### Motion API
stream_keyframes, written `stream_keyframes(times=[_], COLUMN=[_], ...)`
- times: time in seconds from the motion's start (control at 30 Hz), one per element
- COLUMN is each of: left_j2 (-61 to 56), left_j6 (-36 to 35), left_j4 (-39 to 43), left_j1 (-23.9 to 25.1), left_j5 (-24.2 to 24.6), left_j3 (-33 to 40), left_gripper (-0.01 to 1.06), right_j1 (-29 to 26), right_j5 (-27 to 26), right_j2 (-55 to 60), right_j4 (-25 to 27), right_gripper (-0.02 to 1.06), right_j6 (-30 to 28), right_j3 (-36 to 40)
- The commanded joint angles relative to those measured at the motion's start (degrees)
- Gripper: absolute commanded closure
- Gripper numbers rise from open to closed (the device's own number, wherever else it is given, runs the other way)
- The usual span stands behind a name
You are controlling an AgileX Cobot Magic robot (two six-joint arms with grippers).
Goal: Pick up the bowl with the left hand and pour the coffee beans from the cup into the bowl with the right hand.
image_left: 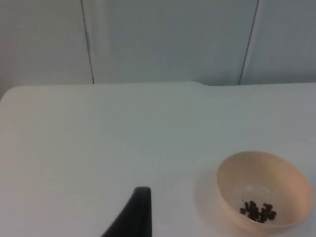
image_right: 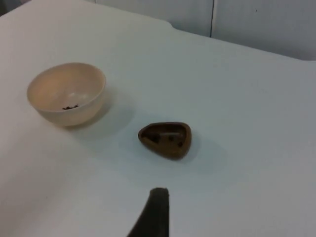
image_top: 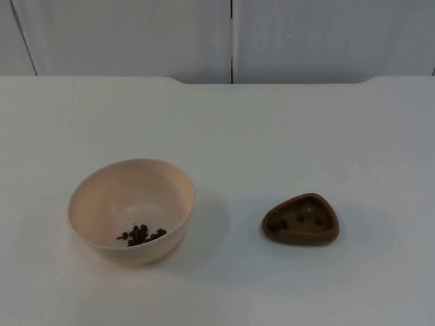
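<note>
Bowl [image_top: 131,210] at 8 o'clock holds beans [image_top: 141,235]; cup [image_top: 301,219] at 4 retains few. Pour probably done. Left gripper [image_left: 139,210], right gripper [image_right: 157,210] back off objects; clench state cannot tell.

One bowl [image_top: 131,210] – small cluster of coffee beans [image_top: 141,235] inside. One brown cup [image_top: 301,220] – few beans left, count unclear.

The bowl [image_top: 131,209] is light cream. The beans [image_top: 141,235] are dark brown. The cup [image_top: 301,220] is brown. The table [image_top: 272,129] is white.
</note>
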Motion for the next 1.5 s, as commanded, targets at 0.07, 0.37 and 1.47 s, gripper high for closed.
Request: stream_keyframes(times=[0.07,0.37,1.47], left_j2=[-1.1,-1.5,-1.5], left_j6=[0.1,1.1,7.7], left_j4=[0.5,2.0,-5.8], left_j1=[0.0,0.0,0.0], left_j5=[2.1,4.3,6.2], left_j3=[2.0,3.1,4.7], left_gripper=[0.0,0.0,0.0], right_j1=[-0.1,-0.1,-0.1], right_j5=[0.6,4.6,4.5], right_j2=[-3.0,-3.0,-3.0], right_j4=[0.0,-3.8,-3.9], right_gripper=[0.25,0.25,0.25], right_j6=[-1.2,-0.1,0.3], right_j3=[0.4,2.3,2.1])
